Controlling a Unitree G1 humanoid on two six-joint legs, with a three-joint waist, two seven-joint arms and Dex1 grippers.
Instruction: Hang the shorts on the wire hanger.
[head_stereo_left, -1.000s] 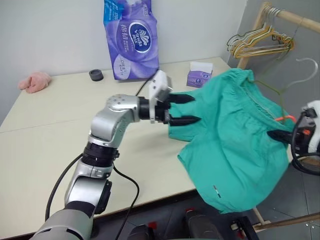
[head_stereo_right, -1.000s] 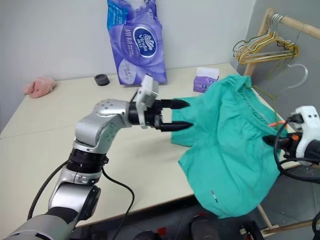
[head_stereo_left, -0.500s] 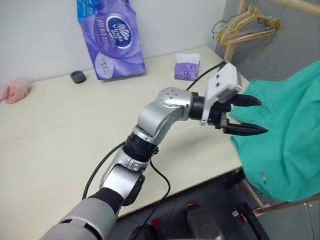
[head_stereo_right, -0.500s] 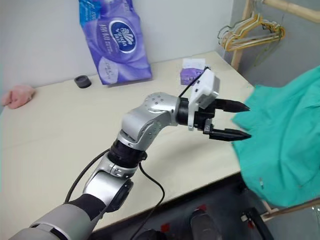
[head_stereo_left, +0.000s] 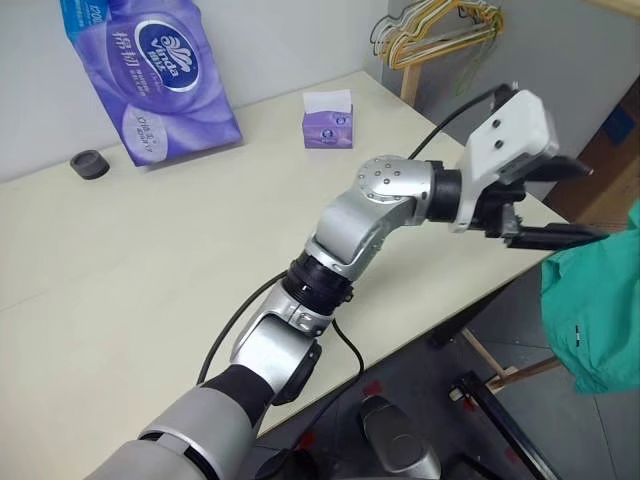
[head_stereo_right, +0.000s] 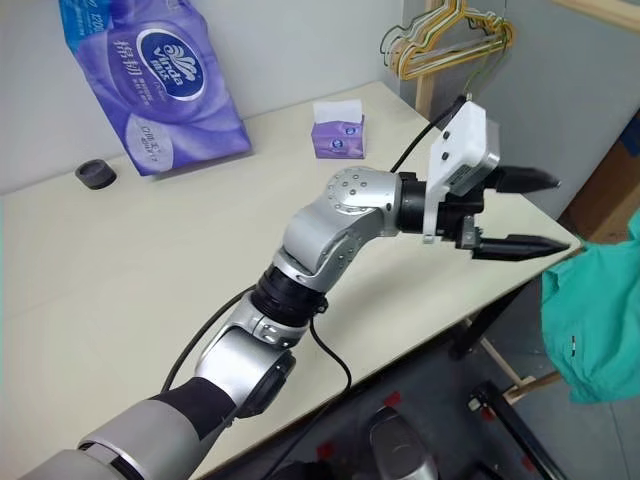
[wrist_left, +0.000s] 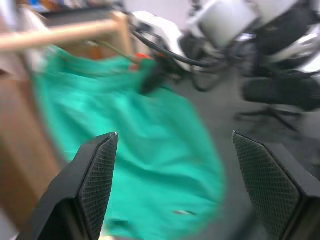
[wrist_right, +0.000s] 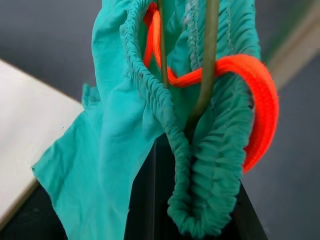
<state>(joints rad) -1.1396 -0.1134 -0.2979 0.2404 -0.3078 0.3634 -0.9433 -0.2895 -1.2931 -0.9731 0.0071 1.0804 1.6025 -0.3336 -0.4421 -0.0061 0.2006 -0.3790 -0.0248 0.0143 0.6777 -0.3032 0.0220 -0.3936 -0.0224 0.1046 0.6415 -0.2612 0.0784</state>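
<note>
I'm pinching the teal-green fabric shorts (wrist_right: 145, 125) and thin olive wire hanger (wrist_right: 205, 75) together in my shut right hand (wrist_right: 185, 200), keeping the waistband threaded; left hand (head_stereo_right: 530, 212) gaping empty.

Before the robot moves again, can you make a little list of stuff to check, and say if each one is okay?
1. Right gripper shut on the shorts at the gathered waistband: ok.
2. Wire hanger together with the shorts: ok, its thin wire runs through the waistband folds beside an orange cord.
3. Shorts fully hung on the hanger: cannot tell, the rest of the hanger is hidden.
4. Left gripper open and empty: ok, its fingers are spread apart, short of the shorts.
5. Shorts off the table: ok, they hang past its edge.
6. Rail with the yellow hangers in reach: cannot tell.
</note>
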